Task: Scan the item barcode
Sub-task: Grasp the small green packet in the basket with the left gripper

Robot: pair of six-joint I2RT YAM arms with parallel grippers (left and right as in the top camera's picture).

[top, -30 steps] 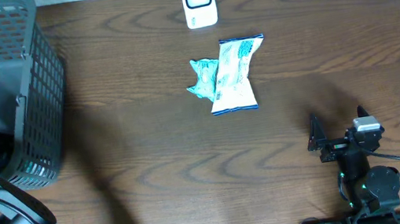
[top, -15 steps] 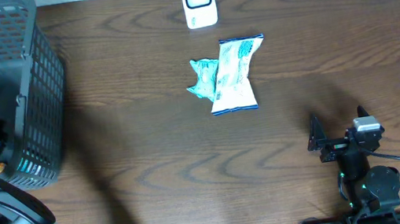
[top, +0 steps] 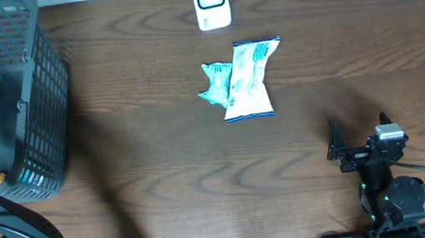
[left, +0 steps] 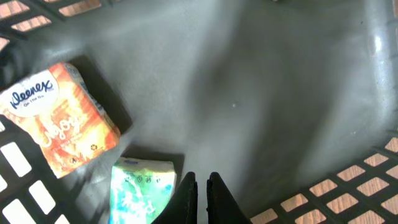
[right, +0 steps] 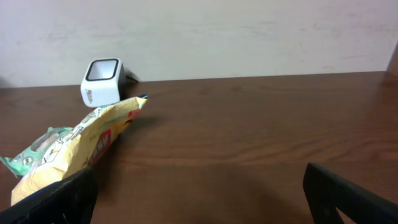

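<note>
My left gripper (left: 200, 186) is down inside the dark mesh basket (top: 25, 105), shut, with nothing between its fingers. Just left of the fingers lies a green and white packet (left: 142, 190), well below the left finger. An orange Kleenex tissue pack (left: 56, 118) lies further left on the basket floor. The white barcode scanner (top: 211, 1) stands at the table's far edge. A white and blue snack bag (top: 247, 80) lies mid-table, overlapping a small teal packet (top: 214, 83). My right gripper (right: 199, 199) rests open near the front right, empty.
The basket's mesh walls (left: 348, 186) close in around the left gripper. In the right wrist view the snack bag (right: 74, 149) lies at the left, with the scanner (right: 102, 81) behind it and a pale wall beyond.
The left gripper's jaws have closed from partly open to shut. The left arm has shifted inside the basket, and an orange pack now shows at the basket's lower edge. The right arm is still.
</note>
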